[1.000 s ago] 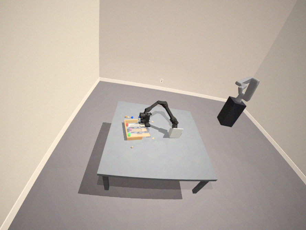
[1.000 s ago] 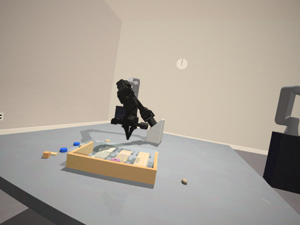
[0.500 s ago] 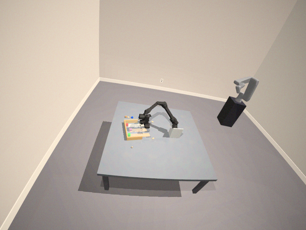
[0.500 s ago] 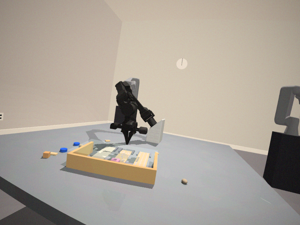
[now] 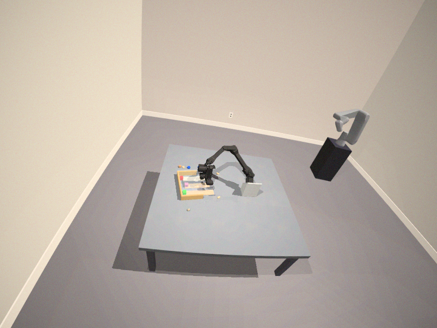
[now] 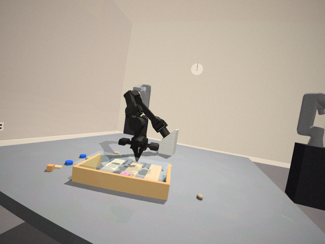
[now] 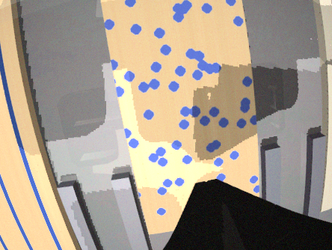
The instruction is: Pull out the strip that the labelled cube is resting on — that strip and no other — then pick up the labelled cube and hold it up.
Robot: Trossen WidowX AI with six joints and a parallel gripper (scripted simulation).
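the gripper (image 5: 204, 183) (image 6: 137, 160) is closed, with nothing visible between its fingertips.

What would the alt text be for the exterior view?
A black robot arm holds its closed, empty gripper, pointing down, above a wooden-walled tray with three strips. A pink cube sits at the middle strip's near end; an orange block and blue discs lie left of the tray.
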